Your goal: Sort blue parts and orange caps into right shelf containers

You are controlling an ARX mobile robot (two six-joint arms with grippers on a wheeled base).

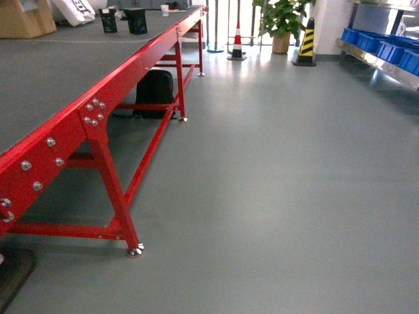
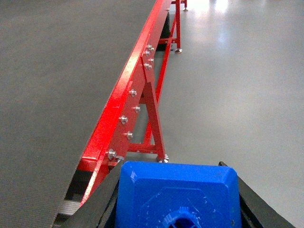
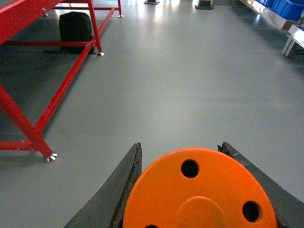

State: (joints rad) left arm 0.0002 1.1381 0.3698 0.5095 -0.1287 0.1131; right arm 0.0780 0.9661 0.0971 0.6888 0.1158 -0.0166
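Head view shows me the shelf [image 1: 376, 62] far off; my left pincer [image 2: 178, 209] grips a blue part [image 2: 178, 194], my right pincer [image 3: 199, 199] an orange cap [image 3: 199, 194]. Nothing dropped in yet.

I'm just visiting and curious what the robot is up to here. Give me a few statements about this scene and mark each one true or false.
1. The left gripper holds a blue part. True.
2. The right gripper is empty. False: an orange cap with holes in its top sits between its fingers.
3. The blue crates sit on a steel shelf at the far right of the head view. True.
4. The robot is already parked right at the shelf. False: open grey floor lies between it and the shelf.
5. The red-framed table is on the right. False: it runs along the left.
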